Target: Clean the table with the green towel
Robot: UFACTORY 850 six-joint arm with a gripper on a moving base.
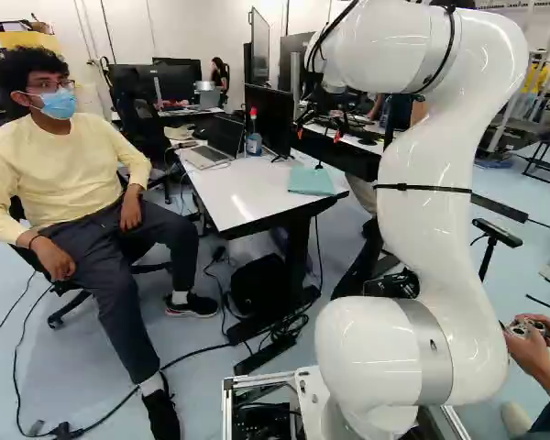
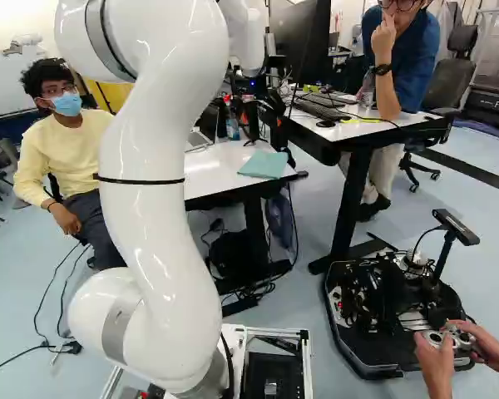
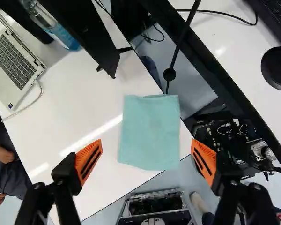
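Observation:
In the left base view my gripper (image 1: 319, 128) hangs above the far end of the white table (image 1: 234, 197). The green towel (image 1: 312, 181), a folded pale teal square, lies flat near that table's edge and corner, below the gripper. The wrist view has the gripper (image 3: 146, 157) wide open, its orange-padded fingers on either side of the towel (image 3: 150, 131) with space around it. The towel is ahead of the fingertips, and neither finger appears to touch it. White tabletop (image 3: 79, 108) shows beside it.
A laptop (image 1: 206, 156), a blue bottle (image 1: 254, 137) and a monitor (image 1: 273, 117) stand on the table. A second desk (image 2: 341, 129) adjoins it. A cable (image 3: 181, 37) hangs beside the towel. Another robot's base (image 2: 391, 312) stands to the right. A seated person is beside the table.

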